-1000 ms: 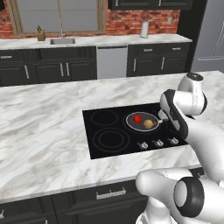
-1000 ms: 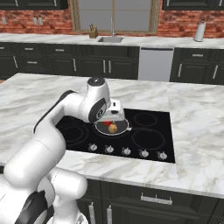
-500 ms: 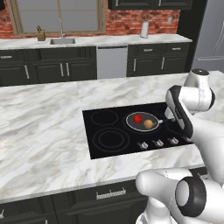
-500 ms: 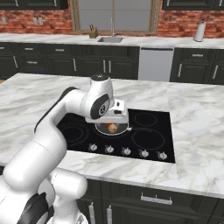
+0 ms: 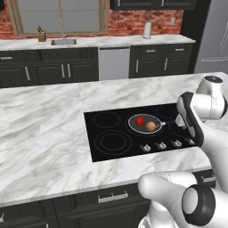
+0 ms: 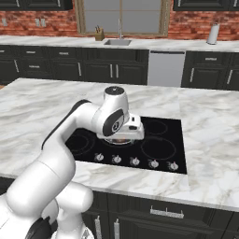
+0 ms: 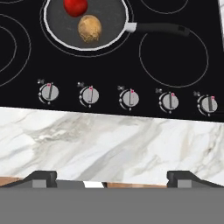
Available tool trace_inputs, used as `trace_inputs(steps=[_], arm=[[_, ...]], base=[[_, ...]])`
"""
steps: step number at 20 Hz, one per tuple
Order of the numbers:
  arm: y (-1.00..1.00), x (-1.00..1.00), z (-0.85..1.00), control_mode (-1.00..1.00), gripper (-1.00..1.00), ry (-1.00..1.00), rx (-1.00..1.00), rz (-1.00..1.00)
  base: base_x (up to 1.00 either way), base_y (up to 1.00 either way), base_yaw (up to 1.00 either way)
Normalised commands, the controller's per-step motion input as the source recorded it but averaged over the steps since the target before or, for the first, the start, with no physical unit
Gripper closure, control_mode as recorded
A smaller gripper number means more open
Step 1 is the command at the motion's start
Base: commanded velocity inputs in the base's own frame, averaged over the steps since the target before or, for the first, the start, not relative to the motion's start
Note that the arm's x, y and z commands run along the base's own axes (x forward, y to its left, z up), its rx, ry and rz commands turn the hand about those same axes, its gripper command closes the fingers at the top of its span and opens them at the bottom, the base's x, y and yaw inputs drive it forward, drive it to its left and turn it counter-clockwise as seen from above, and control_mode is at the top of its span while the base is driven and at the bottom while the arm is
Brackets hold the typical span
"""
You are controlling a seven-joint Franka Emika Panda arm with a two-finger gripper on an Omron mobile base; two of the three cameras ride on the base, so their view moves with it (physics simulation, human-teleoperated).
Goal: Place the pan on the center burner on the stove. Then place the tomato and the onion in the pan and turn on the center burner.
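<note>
The pan [image 7: 65,26] sits on the center burner [image 7: 89,53] of the stove [image 7: 109,70], its black handle [image 7: 157,29] pointing right in the hand view. Inside it lie the red tomato [image 7: 75,6] and the tan onion [image 7: 89,28], side by side. In the left base view the pan [image 5: 133,124], tomato [image 5: 140,120] and onion [image 5: 152,126] sit mid-cooktop. My gripper [image 7: 112,179] hangs open and holds nothing, above the marble just in front of the row of silver knobs [image 7: 130,98]. In the right base view my arm covers most of the pan [image 6: 119,139].
The stove [image 5: 95,133] is set in a white marble island counter [image 5: 44,133]; its near edge runs just under my fingertips [image 7: 41,177]. Smaller burner rings [image 7: 173,54] flank the pan. A far counter carries a sink [image 5: 63,42] and a paper towel roll [image 5: 147,30].
My hand has drawn back from above the pan toward the stove's front edge and knob row. The jaws stay open. Pan, tomato and onion have not moved.
</note>
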Motion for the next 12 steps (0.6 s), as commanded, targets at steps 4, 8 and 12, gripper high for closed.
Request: trace_inputs(steps=[4, 8, 12], arm=[[0.0, 0.0, -0.11, -1.0, -1.0, 0.0, 0.0, 0.0], [0.0, 0.0, -0.17, -1.0, -1.0, 0.0, 0.0, 0.0], [0.0, 0.0, -0.24, -1.0, -1.0, 0.0, 0.0, 0.02]], base=[[0.0, 0.0, 0.0], [0.0, 0.0, 0.0], [0.0, 0.0, 0.0]])
